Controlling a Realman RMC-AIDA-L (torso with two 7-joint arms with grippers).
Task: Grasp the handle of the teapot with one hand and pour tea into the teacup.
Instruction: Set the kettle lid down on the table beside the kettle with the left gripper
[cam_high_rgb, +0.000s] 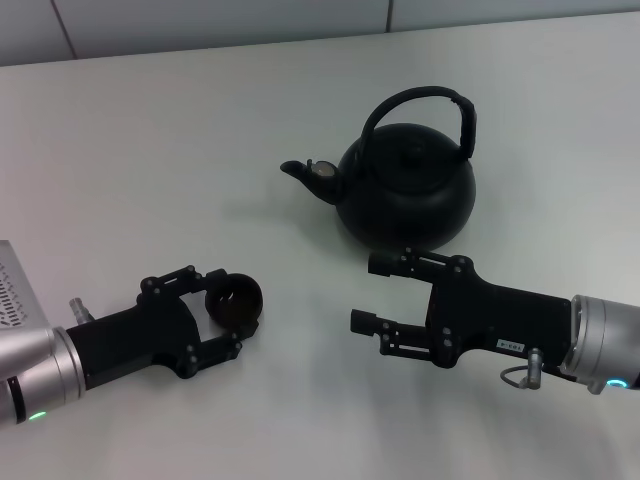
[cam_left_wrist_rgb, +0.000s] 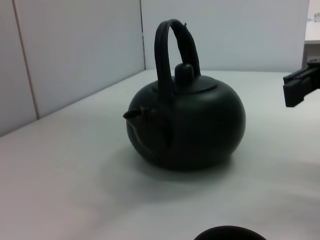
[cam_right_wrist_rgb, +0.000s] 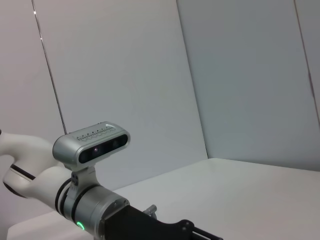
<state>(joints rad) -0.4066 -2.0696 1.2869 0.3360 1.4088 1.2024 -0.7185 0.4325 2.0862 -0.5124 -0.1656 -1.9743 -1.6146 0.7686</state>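
**Teapot flanked by two end effectors on a white counter**

A round matte-black teapot (cam_high_rgb: 405, 190) is seen standing upright on the white counter (cam_high_rgb: 150, 150), toward the far side and slightly right of centre. Its short spout is pointed left, and its arched handle (cam_high_rgb: 420, 100) is raised over the small knobbed lid.

The left end effector (cam_high_rgb: 228, 308) is placed at the near left, low over the counter. The small black teacup (cam_high_rgb: 234, 300) is held between its fingers (cam_high_rgb: 190, 275), which are set about as wide as the cup. The cup is kept well apart from the teapot, to the near left of it. In the left wrist view, only the cup's rim (cam_left_wrist_rgb: 230, 233) is caught at the edge of the picture, with the teapot (cam_left_wrist_rgb: 187, 125) and its handle (cam_left_wrist_rgb: 172, 45) beyond.

The right end effector (cam_high_rgb: 368, 295) is positioned at the near right, just in front of the teapot's body. Its fingers (cam_high_rgb: 400, 262) are spread wide and nothing is held between them. The upper finger is seen close to the pot's near side; contact cannot be told. In the right wrist view, the left arm's wrist camera (cam_right_wrist_rgb: 92, 142) is shown against grey wall panels (cam_right_wrist_rgb: 115, 75).
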